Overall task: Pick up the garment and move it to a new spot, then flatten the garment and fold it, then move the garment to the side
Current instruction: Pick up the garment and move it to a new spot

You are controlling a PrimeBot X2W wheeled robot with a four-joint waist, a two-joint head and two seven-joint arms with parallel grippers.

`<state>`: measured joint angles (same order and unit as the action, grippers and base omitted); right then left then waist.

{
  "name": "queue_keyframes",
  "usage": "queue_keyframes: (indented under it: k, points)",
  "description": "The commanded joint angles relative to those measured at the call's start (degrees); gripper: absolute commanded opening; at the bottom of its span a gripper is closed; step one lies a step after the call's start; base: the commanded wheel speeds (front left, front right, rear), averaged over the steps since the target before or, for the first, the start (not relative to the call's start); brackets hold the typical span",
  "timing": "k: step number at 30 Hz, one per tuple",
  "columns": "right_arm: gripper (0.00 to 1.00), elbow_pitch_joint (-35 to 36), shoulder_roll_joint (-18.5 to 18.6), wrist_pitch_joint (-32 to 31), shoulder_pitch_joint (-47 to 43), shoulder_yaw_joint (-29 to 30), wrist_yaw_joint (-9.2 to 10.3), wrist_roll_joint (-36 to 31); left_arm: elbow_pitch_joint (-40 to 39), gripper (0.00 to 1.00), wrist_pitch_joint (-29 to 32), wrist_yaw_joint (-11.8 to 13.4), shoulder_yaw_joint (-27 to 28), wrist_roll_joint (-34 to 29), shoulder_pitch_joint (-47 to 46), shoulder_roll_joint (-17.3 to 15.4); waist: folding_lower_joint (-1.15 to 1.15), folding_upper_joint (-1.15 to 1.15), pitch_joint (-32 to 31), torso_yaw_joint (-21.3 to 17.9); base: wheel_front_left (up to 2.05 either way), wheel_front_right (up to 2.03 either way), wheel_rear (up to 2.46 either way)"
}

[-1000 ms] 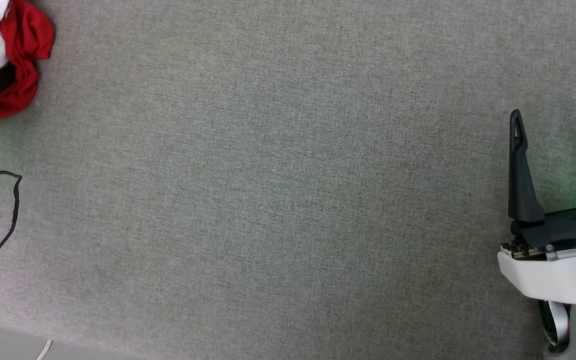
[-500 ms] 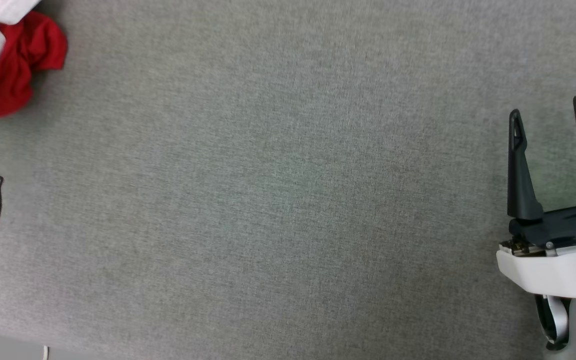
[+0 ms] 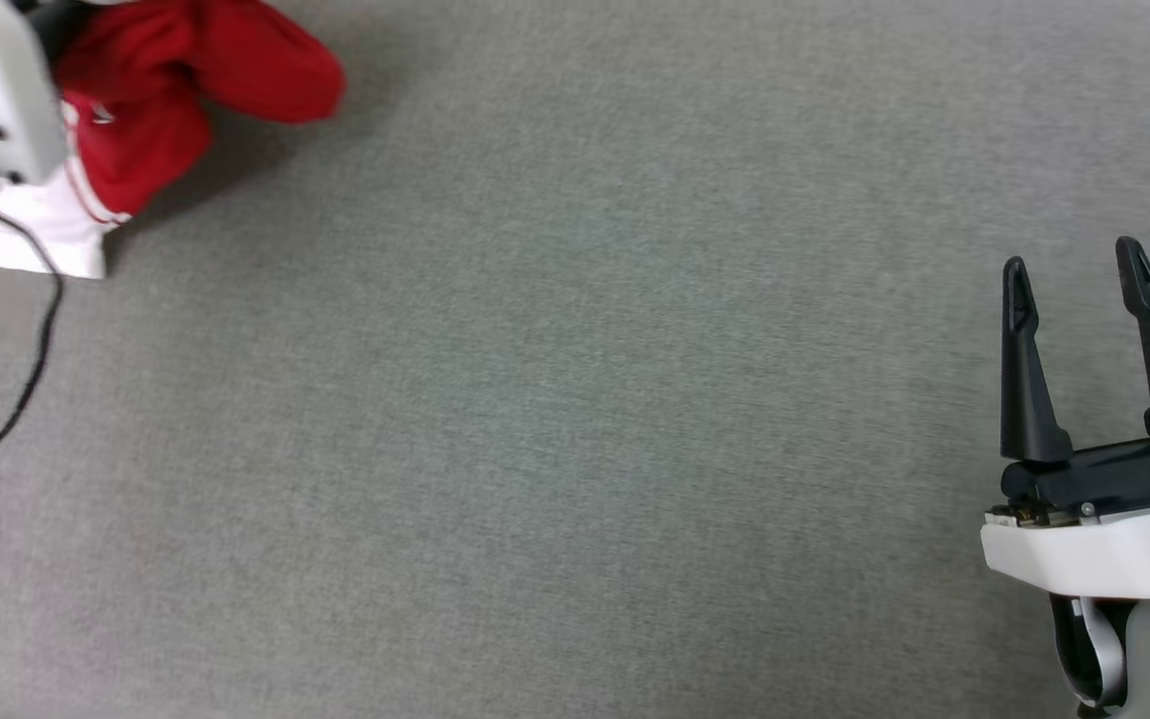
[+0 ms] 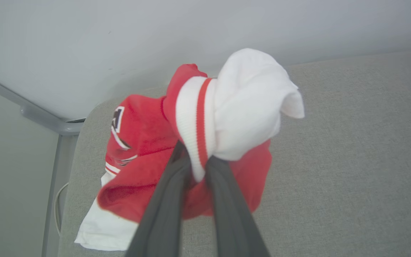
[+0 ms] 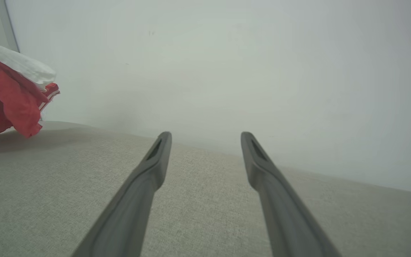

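red jersey T-shirt with white sleeves: bunched, dangling far left over grey fabric-topped bench | left tool: clenched on striped sleeve trim, likely to carry the shirt to a new spot | right tool: fingers apart, parked near right, clear of the carry

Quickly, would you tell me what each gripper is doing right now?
Left gripper: shut on the garment.
Right gripper: open, holding nothing.

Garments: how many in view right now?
1. The garment hangs bunched from the left gripper, whose fingers are shut on its white sleeve, over the grey surface. The right gripper is open, apart from it. Others could lie outside the frames.
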<state>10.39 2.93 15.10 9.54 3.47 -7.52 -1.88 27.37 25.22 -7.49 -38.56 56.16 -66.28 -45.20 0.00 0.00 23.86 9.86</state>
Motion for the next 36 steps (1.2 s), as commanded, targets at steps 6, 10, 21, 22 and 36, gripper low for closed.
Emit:
queue_keyframes:
  k: [6,10,21,22,36]
  points:
    - [1.0,-0.84,-0.1,0.1,-0.62,0.12,0.06,2.48,-6.8,0.0,-0.19,0.17,-7.0,-0.48,-3.18,2.67,0.0,0.0,-2.42,-4.43,0.0,0.0,0.0]
    - [1.0,-1.11,-0.11,0.1,-0.77,0.3,0.06,3.59,-9.49,0.0,-0.17,0.17,-10.92,-1.22,-4.75,5.92,0.0,0.0,-2.81,-7.42,0.0,0.0,0.0]
    - [1.0,-1.45,-0.12,0.11,-0.57,0.99,0.06,6.31,-13.37,0.0,-1.71,0.17,-24.23,-2.69,-6.1,14.93,0.0,0.0,-2.82,-16.21,0.0,0.0,0.0]
    - [1.0,-1.46,-0.11,0.1,-0.7,1.26,0.06,6.54,-13.68,0.0,-1.97,0.17,-25.51,-2.37,-6.22,15.91,0.0,0.0,-2.83,-16.82,0.0,0.0,0.0]
    - [1.0,-1.62,-0.11,0.1,-1.43,2.07,0.06,8.55,-12.82,0.0,-4.68,0.17,-34.73,-1.69,1.6,22.26,0.0,0.0,-2.58,-20.13,0.0,0.0,0.0]
